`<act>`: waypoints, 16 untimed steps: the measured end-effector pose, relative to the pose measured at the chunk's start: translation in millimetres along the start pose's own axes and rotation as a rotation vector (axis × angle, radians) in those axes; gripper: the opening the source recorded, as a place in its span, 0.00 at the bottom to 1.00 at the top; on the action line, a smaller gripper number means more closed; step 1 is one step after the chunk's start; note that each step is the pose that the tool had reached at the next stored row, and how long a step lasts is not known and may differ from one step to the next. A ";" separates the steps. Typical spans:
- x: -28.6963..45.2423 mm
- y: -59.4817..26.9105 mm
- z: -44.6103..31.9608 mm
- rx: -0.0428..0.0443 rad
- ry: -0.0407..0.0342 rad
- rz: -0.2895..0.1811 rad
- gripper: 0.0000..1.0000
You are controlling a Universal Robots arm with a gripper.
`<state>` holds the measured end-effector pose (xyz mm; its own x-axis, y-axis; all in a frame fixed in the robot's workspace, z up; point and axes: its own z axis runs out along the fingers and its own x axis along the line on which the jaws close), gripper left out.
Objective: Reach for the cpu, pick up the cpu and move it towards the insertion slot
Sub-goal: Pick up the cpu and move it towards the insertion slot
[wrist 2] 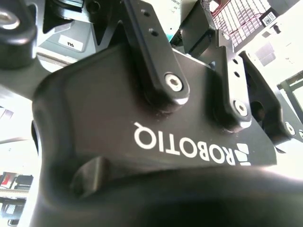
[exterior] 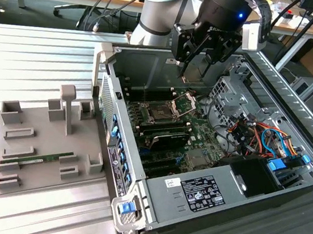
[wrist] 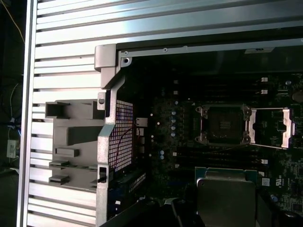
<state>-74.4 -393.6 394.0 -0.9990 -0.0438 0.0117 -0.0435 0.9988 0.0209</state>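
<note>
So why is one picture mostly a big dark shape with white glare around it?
In the second wrist view the gripper body sits right against the lens, dark and soft, while the background burns out white; the first wrist view leaves the insertion slot dim; the exterior view is evenly lit.

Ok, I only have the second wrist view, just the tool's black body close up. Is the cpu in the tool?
Observer: It looks so. In the first wrist view the cpu sits in the tool's grip, lifted off the board.
Operator: Where is the tool relative to the insertion slot?
Observer: In the exterior view the tool hangs over the open computer case, above the insertion slot and apart from it.
Operator: Is the slot's frame open?
Observer: Yes, the silver frame is flipped open beside the dark socket.
</note>
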 end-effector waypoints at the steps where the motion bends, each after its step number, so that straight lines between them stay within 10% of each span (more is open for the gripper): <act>1: -0.1 0.0 0.1 0.0000 0.0000 0.000 0.55; 16: -2.8 -0.2 1.5 0.0000 0.0000 0.000 0.55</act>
<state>-71.6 -393.6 392.5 -0.9990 -0.0438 0.0117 -0.0435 0.9988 0.0209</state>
